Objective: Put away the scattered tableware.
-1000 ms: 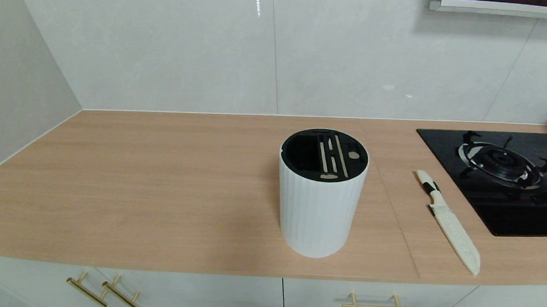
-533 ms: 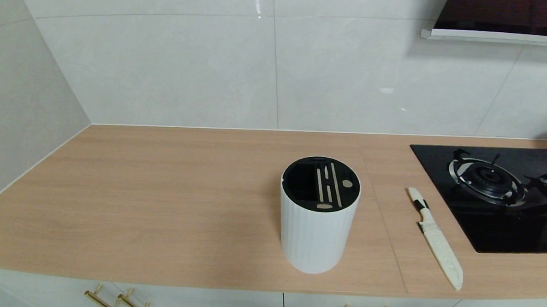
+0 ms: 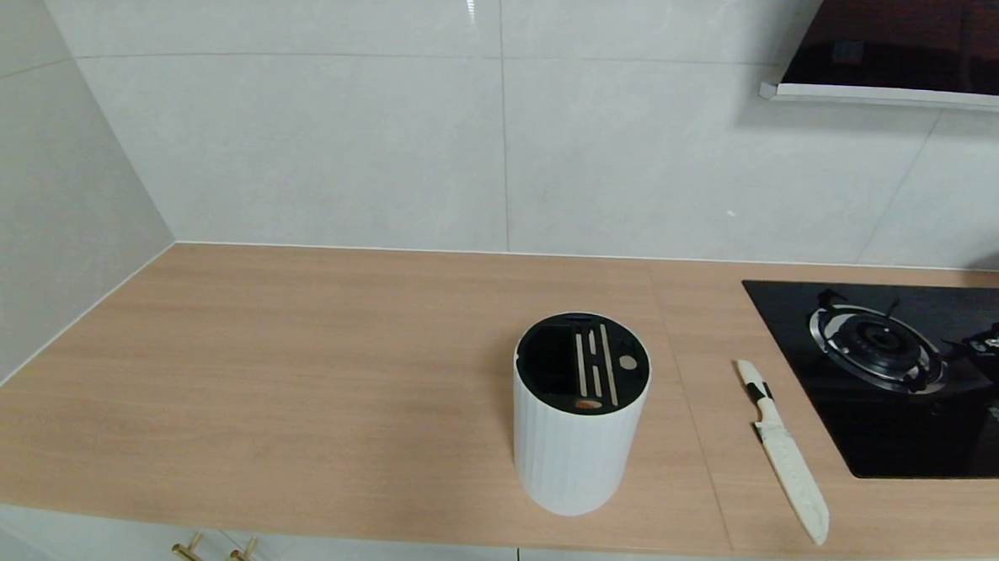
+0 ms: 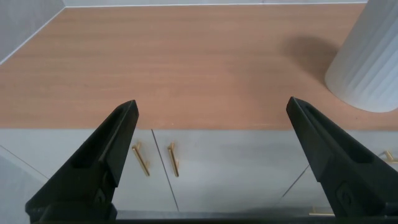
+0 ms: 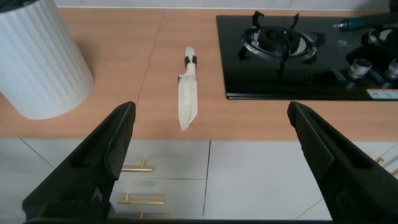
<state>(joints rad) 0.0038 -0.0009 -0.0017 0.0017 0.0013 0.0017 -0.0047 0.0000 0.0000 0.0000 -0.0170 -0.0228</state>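
Head view is shifting whole, indicating camera travel, not object travel: cream speckled kitchen knife (image 3: 783, 453) is lying untouched at three o'clock of white ribbed cylindrical holder (image 3: 577, 440), while left gripper (image 4: 211, 106) and right gripper (image 5: 210, 107) are hanging spread and empty, so pickup is pending.

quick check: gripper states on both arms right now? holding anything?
Left gripper: jaws open wide, holding nothing.
Right gripper: jaws open wide, holding nothing; the knife lies ungrasped.
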